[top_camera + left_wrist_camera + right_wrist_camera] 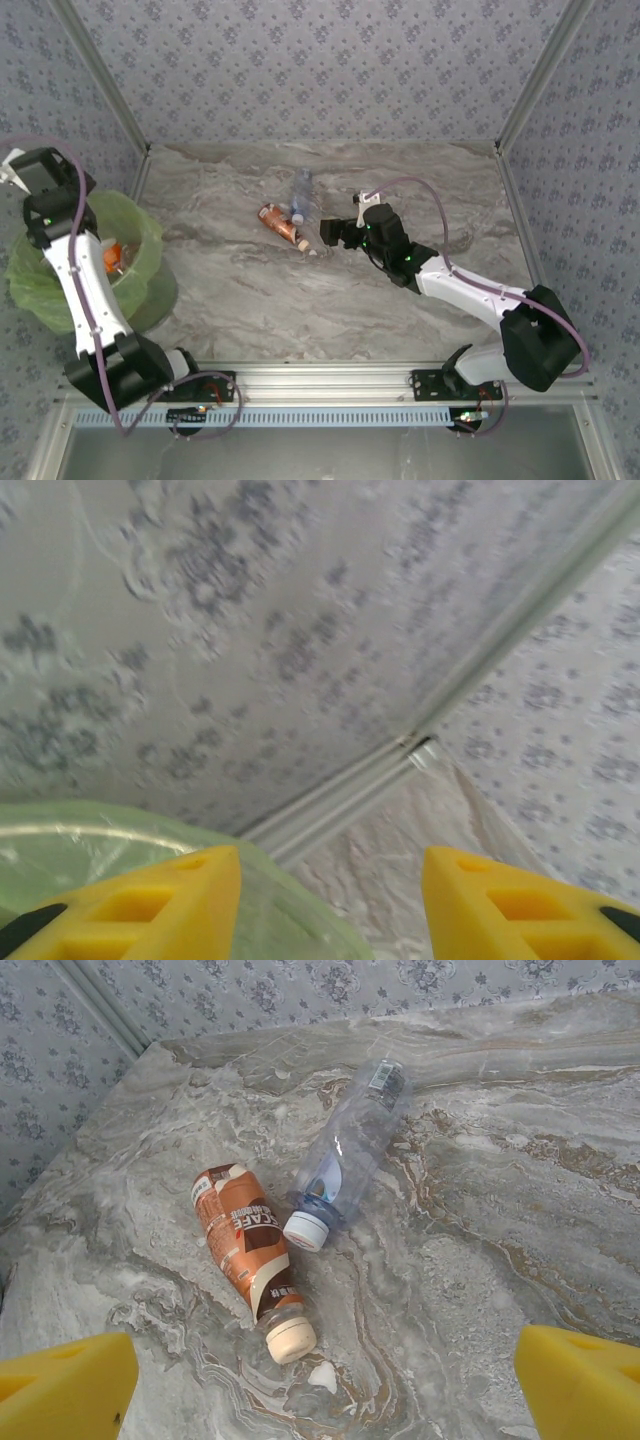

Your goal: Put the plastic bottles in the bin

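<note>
Right fingers (60, 1385) spread wide near brown bottle (245, 1250) and clear bottle (350, 1150); left fingers (140, 900) parted by the bin (100, 840).

Soft, even light fills the overhead view, with no hard glare and colours a little pale. The bin (40, 285) throws a faint, broad shadow onto the counter (300, 300) near its left edge, and the right arm (470, 290) lays a thin one beneath itself. The left wrist view is smeared by motion blur; the wallpaper (250, 650) pattern runs. The right wrist view is crisp: small highlights glint on the clear bottle (350, 1150) and the brown bottle (245, 1245) has a legible label — only the right pincer (320, 1410) tips, at the bottom corners, are out of focus.
</note>
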